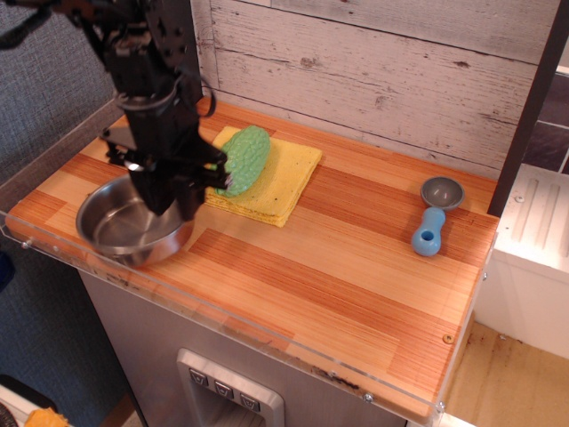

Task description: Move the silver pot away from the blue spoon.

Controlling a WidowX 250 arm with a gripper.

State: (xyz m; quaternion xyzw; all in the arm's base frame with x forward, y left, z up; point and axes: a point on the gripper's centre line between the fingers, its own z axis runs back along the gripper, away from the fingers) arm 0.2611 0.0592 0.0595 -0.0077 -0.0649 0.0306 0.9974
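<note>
The silver pot (124,233) is a shiny round steel pan at the front left corner of the wooden tabletop (338,276), close to the front edge. My black gripper (172,206) comes down over the pot's right rim, and its fingers look closed on that rim. The arm hides the rim's back right part. The blue spoon (430,229), with a light-blue handle and a small grey bowl, lies far off at the right side of the table.
A green bumpy vegetable (242,158) lies on a yellow cloth (283,180) just behind and right of the gripper. A whitewashed plank wall (373,62) runs along the back. A white appliance (533,240) stands past the right edge.
</note>
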